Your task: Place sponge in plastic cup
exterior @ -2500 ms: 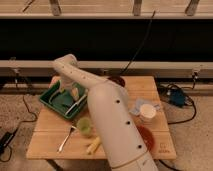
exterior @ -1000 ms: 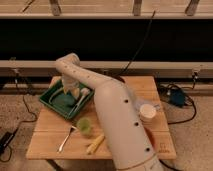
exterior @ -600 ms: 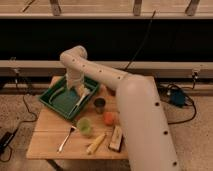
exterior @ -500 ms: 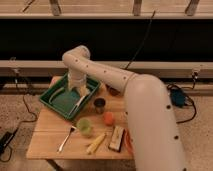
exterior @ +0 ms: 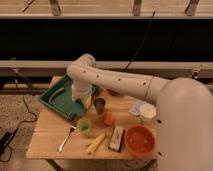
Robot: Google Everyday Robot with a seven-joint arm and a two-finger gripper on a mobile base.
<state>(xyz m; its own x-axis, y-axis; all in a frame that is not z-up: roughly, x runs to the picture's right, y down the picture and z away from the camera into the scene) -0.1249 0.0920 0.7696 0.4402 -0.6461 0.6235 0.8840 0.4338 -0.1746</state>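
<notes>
The plastic cup [exterior: 84, 126], a small translucent light-green tumbler, stands upright on the wooden table [exterior: 50, 142], just in front of the green tray [exterior: 56, 100]. My gripper [exterior: 80, 106] hangs from the white wrist over the tray's right end, behind and a little above the cup. I cannot pick out the teal sponge. It may be under the gripper or blend into the tray. A paler green strip [exterior: 58, 93] lies inside the tray.
A dark metal cup [exterior: 100, 105] stands right of the gripper, with an orange object [exterior: 108, 118] beside it. A tan-and-black block [exterior: 117, 137], a red bowl [exterior: 140, 141], a white round container [exterior: 147, 112], a yellow object [exterior: 96, 143] and a utensil [exterior: 66, 139] lie on the table.
My big white arm has swung up and right, uncovering the table's middle and right side. The gripper has stayed over the tray, shifting slightly toward its right end.
</notes>
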